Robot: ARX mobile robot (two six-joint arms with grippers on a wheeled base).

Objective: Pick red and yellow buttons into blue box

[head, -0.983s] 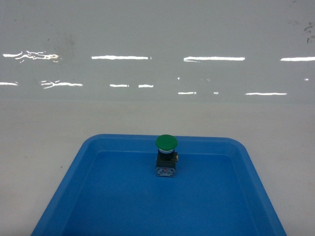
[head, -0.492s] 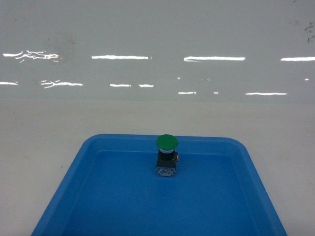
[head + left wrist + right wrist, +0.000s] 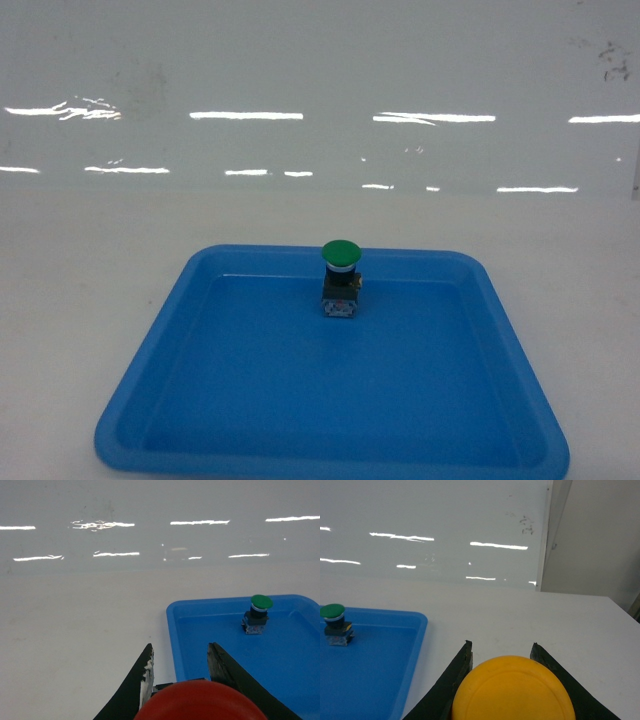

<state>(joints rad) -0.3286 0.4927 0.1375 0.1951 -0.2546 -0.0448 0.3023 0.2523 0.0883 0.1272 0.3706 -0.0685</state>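
The red button (image 3: 200,702) fills the bottom of the left wrist view, its dome cap held between the black fingers of my left gripper (image 3: 181,650), which is shut on it above the table by the tray's left rim. My right gripper (image 3: 501,645) is shut on the yellow button (image 3: 512,690), held over the white table to the right of the tray. The blue box is the tray, in view in every frame. Neither gripper shows in the head view.
A shallow blue tray (image 3: 330,400) with rounded corners lies on the white table, seen too from the left wrist (image 3: 300,665) and the right wrist (image 3: 370,670). A green-capped button (image 3: 340,255) stands near its far rim. A glossy white wall runs behind the table.
The head view has shifted: the tray sits higher and smaller in the picture, and its near rim now shows. The green-capped button keeps its place in the tray.
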